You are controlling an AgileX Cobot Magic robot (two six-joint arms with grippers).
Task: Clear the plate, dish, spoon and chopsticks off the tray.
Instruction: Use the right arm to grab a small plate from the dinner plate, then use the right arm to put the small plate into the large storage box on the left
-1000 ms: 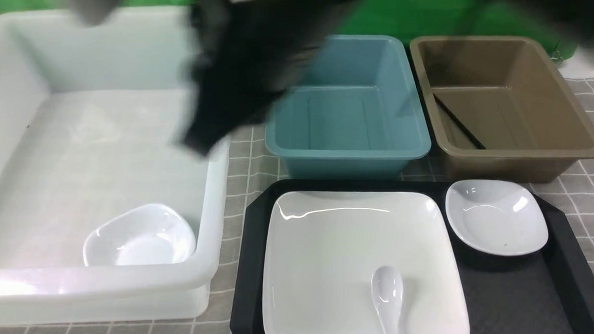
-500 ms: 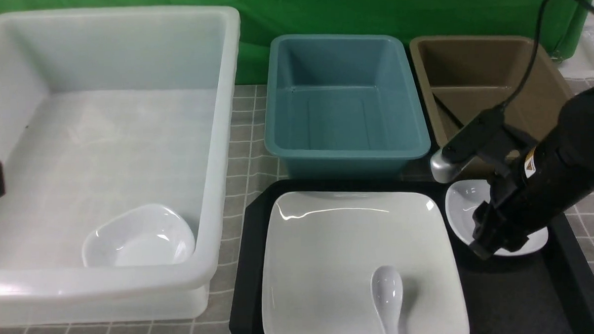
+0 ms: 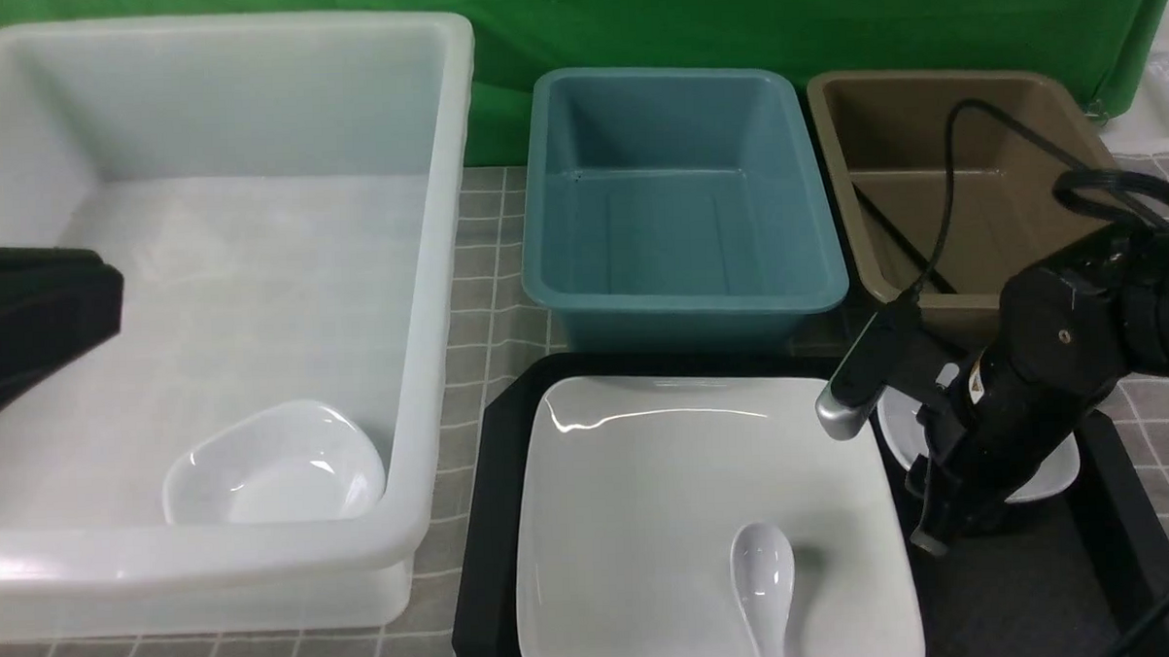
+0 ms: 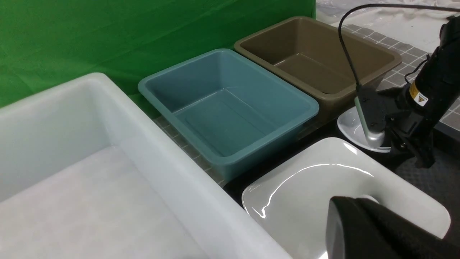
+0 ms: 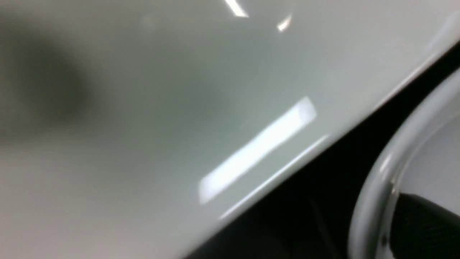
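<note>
The black tray (image 3: 1002, 596) holds the big white plate (image 3: 648, 482), and the white spoon (image 3: 763, 570) lies on the plate. A small white dish (image 3: 1051, 468) sits at the tray's far right, mostly behind my right arm. My right gripper (image 3: 927, 526) is down at the dish's near-left rim and open; in the right wrist view the dish rim (image 5: 388, 187) stands between the jaws, with one finger (image 5: 427, 226) inside the dish. The black chopsticks (image 3: 897, 235) lie in the brown bin (image 3: 992, 300). My left gripper (image 4: 336, 208) is shut and empty, above the white bin's left side.
A large white bin (image 3: 427, 276) at the left holds another small white dish (image 3: 273, 466). A teal bin (image 3: 686, 305) stands behind the tray, next to the brown bin. A grey checked cloth (image 3: 492, 312) covers the table, with a green backdrop behind.
My right arm has come down from above onto the dish's left rim and its jaws have opened. The left arm has come into view at the left edge over the white bin.
</note>
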